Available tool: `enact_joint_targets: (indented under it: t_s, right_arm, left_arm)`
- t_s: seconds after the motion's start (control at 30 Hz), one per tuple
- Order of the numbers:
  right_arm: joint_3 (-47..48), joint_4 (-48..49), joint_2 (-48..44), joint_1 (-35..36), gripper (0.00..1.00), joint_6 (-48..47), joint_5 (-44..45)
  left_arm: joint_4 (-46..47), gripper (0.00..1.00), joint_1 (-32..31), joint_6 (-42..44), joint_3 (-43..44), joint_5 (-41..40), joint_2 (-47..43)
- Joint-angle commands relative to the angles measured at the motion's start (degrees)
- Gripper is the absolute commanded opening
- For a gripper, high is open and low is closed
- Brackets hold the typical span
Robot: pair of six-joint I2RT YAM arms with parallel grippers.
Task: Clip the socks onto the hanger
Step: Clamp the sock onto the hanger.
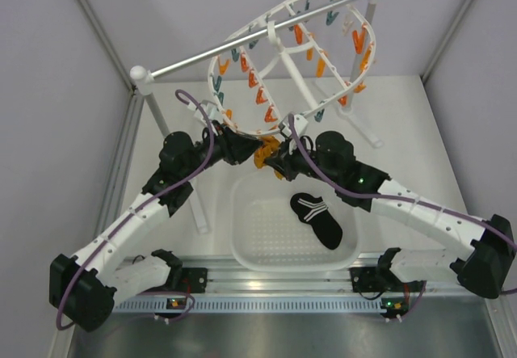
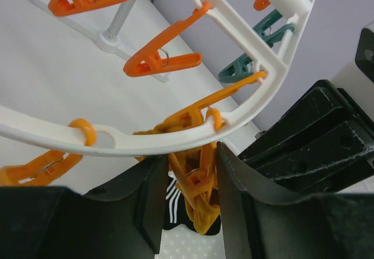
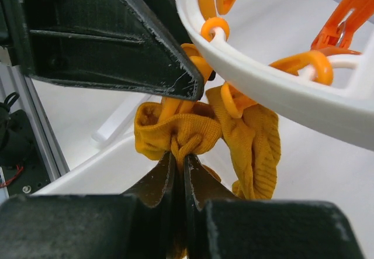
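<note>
1. Nearest me, a white basket (image 1: 242,249) sits on the desk (image 1: 404,124) between the two arms. A black striped sock (image 1: 317,219) lies flat inside it. Its long axis runs diagonally, with the striped cuff toward the far left and the toe toward the near right.
2. Just past the basket's far rim, the right tool (image 3: 180,156) is pinched tight on a mustard sock (image 3: 175,131). The fabric is bunched into a wad, so I cannot tell which way its length runs.
3. Right beside that wad, another part of the same mustard sock (image 3: 257,145) hangs under the rim of the hanger (image 3: 280,89), long axis pointing down in the right wrist view. An orange clothespin grips its top.
4. The left tool (image 2: 191,165) comes in from the left, its fingers pressed against both sides of an orange clothespin (image 2: 198,194) dangling from that near rim.
5. Farther back, the hanger's oval tilts upward. Its long axis runs from near left to far right, and it hangs on a silver rod (image 1: 242,48).
</note>
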Motion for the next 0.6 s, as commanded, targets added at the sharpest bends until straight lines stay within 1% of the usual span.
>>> enact_joint_targets:
  t_s: [0.0,0.1,0.2,0.23,0.3,0.33,0.37,0.4,0.43,0.47,0.53,0.57]
  right_arm:
    - [3.0,3.8,0.5,-0.5,0.00,1.0,0.3]
    - [2.7,3.6,0.8,-0.4,0.00,0.7,0.4]
    - [2.4,3.3,0.8,-0.4,0.00,0.4,0.7]
    - [2.1,3.3,0.7,-0.4,0.00,0.2,0.7]
    - [1.9,3.1,0.7,-0.5,0.00,-0.3,0.8]
    - [1.8,3.0,0.8,-0.4,0.03,-0.7,0.8]
    - [1.8,2.3,0.8,-0.4,0.11,-0.9,0.7]
    - [1.8,2.1,0.6,-0.4,0.27,-1.9,0.3]
    - [1.7,1.6,0.5,-0.5,0.32,-2.2,0.3]
    - [1.5,1.4,-0.2,-0.5,0.39,-2.7,0.4]
    - [1.0,-0.8,-1.1,-0.5,0.42,-2.7,1.0]
    - [0.9,-2.4,-2.2,-0.6,0.43,-4.6,1.3]
  left_arm:
    - [-3.5,0.45,-0.2,0.1,1.5,3.5,-1.0]
    - [-5.5,0.56,-0.2,0.5,2.0,2.1,-2.2]
    - [-7.8,0.61,-0.1,0.9,3.1,0.0,-2.9]
    - [-8.3,0.64,0.0,1.0,3.3,-0.9,-3.1]
    - [-9.2,0.66,0.2,1.1,3.9,-1.8,-3.7]
    - [-9.4,0.66,0.5,1.1,4.1,-2.1,-3.8]
    - [-9.6,0.67,0.6,1.1,4.4,-2.5,-4.1]
    - [-9.9,0.67,0.7,1.0,4.6,-2.6,-4.2]
    - [-10.1,0.67,1.0,1.0,4.8,-2.8,-4.4]
    - [-10.7,0.67,1.1,1.2,5.2,-3.0,-4.6]
    - [-11.4,0.67,1.5,1.2,5.4,-3.6,-4.6]
    - [-11.6,0.67,1.8,1.2,5.7,-3.9,-4.8]
